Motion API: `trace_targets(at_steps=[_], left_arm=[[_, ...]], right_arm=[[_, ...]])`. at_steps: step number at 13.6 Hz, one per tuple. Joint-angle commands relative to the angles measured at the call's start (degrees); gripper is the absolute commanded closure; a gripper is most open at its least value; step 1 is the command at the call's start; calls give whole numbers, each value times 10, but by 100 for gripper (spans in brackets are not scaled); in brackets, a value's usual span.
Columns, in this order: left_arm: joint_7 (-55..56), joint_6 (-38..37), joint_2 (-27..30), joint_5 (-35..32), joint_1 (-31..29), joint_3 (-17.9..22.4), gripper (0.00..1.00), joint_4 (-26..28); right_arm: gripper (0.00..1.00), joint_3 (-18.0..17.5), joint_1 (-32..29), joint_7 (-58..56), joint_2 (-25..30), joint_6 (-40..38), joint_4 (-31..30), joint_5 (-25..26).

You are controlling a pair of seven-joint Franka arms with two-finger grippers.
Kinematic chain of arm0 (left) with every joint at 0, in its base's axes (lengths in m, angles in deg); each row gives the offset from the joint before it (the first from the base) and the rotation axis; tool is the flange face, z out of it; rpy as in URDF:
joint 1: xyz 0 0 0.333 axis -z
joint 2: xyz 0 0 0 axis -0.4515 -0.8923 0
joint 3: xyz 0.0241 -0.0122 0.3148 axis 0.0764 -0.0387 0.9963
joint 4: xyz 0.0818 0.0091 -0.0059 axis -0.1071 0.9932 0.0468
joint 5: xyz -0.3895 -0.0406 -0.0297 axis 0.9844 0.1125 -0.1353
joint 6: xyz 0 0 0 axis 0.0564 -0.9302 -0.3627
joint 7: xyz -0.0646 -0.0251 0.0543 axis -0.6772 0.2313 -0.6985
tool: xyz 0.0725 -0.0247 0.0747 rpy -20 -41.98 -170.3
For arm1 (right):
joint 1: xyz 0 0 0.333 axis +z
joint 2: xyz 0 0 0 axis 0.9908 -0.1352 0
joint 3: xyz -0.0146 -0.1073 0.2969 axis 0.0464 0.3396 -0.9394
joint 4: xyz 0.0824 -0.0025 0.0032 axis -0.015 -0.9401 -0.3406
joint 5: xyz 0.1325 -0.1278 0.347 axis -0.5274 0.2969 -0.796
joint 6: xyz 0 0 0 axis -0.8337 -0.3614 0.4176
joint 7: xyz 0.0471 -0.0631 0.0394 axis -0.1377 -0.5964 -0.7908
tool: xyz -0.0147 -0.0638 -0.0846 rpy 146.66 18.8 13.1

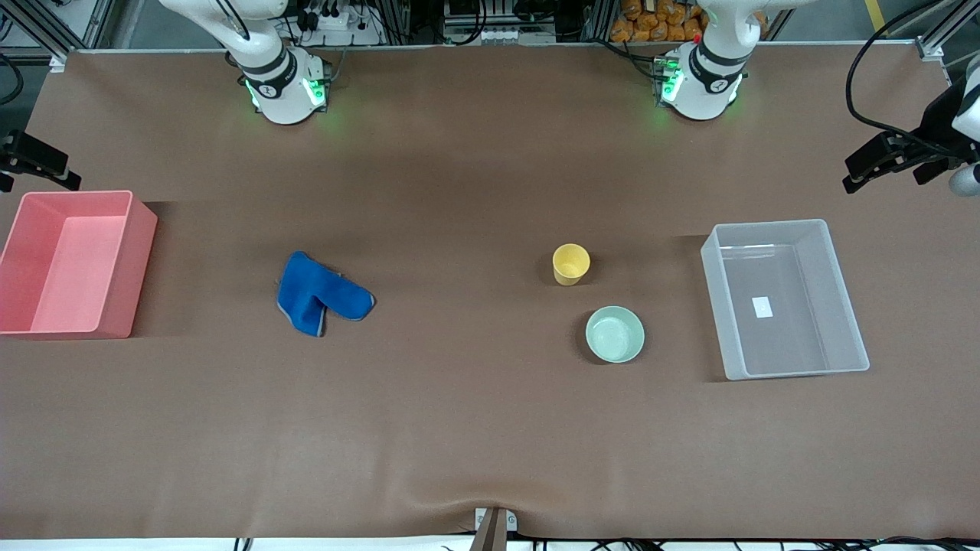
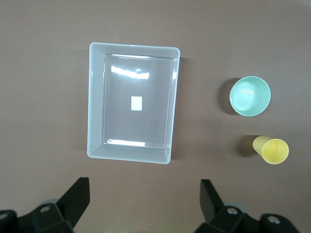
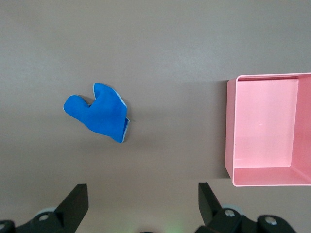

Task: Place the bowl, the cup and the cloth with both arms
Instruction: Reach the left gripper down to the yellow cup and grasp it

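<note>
Counter: you are seeing everything lying apart on it
Cloth: lying crumpled toward the right arm's end
Bowl: sitting nearer the front camera than the cup
Left end effector: hanging with fingers apart
Right end effector: hanging spread too

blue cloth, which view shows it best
The right wrist view: the blue cloth lies crumpled on the bare table, seen from straight above with its pale edge trim visible. The front view shows the whole cloth too, but smaller. The left wrist view does not show it.
</note>
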Motion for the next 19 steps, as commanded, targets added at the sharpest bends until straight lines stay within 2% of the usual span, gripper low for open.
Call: trace_targets(at_steps=[1, 6, 8, 12, 14, 16, 19], left_arm=[[-5, -17, 1, 9, 1, 0, 0, -13], [-13, -15, -7, 10, 3, 0, 0, -13], [-3, -7, -33, 55, 6, -1, 0, -12], [34, 31, -92, 72, 54, -56, 0, 3], [90, 76, -120, 94, 73, -84, 0, 28], [164, 149, -137, 93, 108, -103, 0, 77], [225, 288, -160, 76, 167, -104, 0, 169]], right_arm=[[0, 2, 4, -1, 0, 0, 5, 2], [0, 2, 4, -1, 0, 0, 5, 2], [0, 2, 4, -1, 0, 0, 5, 2], [0, 2, 4, -2, 0, -1, 5, 2], [0, 2, 3, -2, -1, -1, 5, -1], [0, 2, 3, -5, -3, -1, 5, 0], [0, 2, 5, -7, -18, -5, 5, -2]])
